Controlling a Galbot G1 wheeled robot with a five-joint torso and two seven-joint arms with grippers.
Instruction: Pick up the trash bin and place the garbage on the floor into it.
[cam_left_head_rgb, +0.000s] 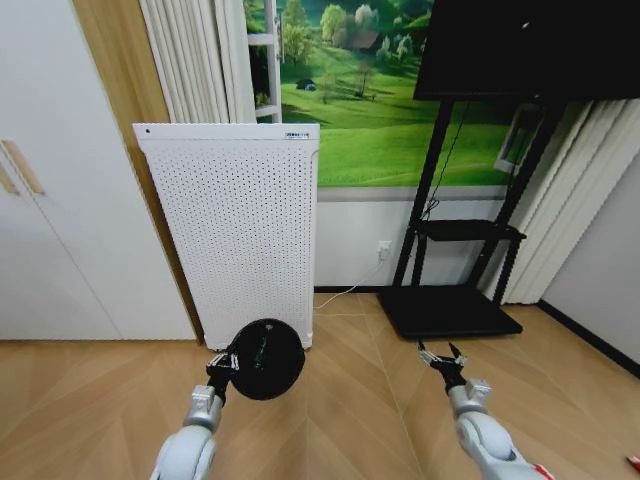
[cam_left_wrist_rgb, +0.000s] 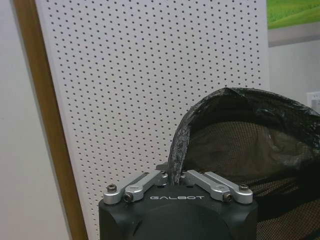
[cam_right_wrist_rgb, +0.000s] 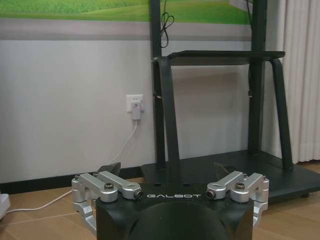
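Note:
The trash bin is a small black round bucket with a dark bag lining, held up off the floor with its mouth facing me. My left gripper is shut on its rim; in the left wrist view the fingers pinch the bag-covered edge and the trash bin spreads out beyond them. My right gripper hangs open over bare wood floor, and in its own wrist view the right gripper holds nothing. A small red piece of garbage lies on the floor at the far right edge.
A tall white perforated appliance stands against the wall just behind the bin. A black TV stand with a low base sits to the right. A white cable runs along the floor from a wall socket. Cabinet doors line the left.

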